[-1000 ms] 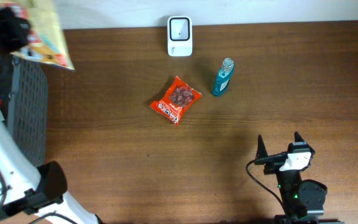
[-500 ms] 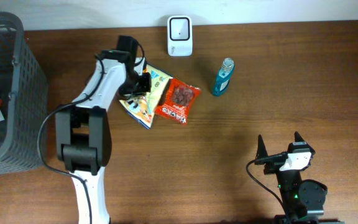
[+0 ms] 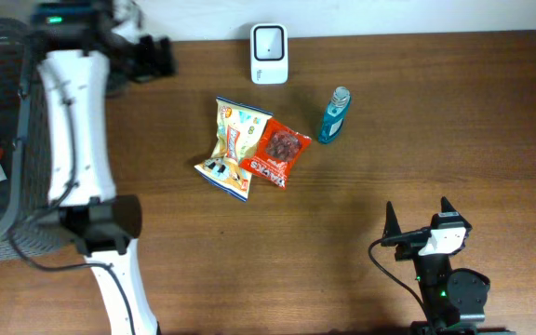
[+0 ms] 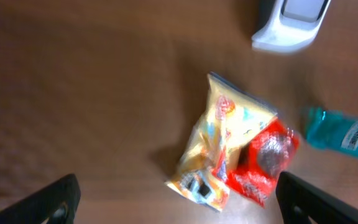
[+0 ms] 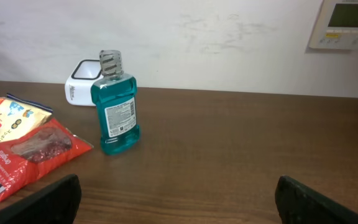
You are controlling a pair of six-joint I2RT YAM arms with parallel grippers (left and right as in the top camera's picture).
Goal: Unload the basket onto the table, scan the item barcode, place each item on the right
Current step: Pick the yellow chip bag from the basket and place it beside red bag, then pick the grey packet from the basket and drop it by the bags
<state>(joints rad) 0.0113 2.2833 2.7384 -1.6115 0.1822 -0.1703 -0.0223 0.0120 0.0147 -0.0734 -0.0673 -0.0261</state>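
Left gripper (image 3: pixel 152 58): fingers wide apart, empty, upper left of overhead, beside basket (image 3: pixel 21 112). Right gripper (image 3: pixel 419 216): likewise apart, empty, lower right.

Yellow bag (image 3: pixel 232 149): mid-frame, flat on table, edge overlapping red bag (image 3: pixel 278 155).

Risks:
- dragging red bag along when lifting yellow
- slick film sliding out of pinch
- barcode side unclear, may face away from scanner (image 3: pixel 269 42)
- Bottle (image 3: pixel 334 115) upright near red bag, easy to tip

Scanner close to far table edge, top centre. Open wood lower centre and right.
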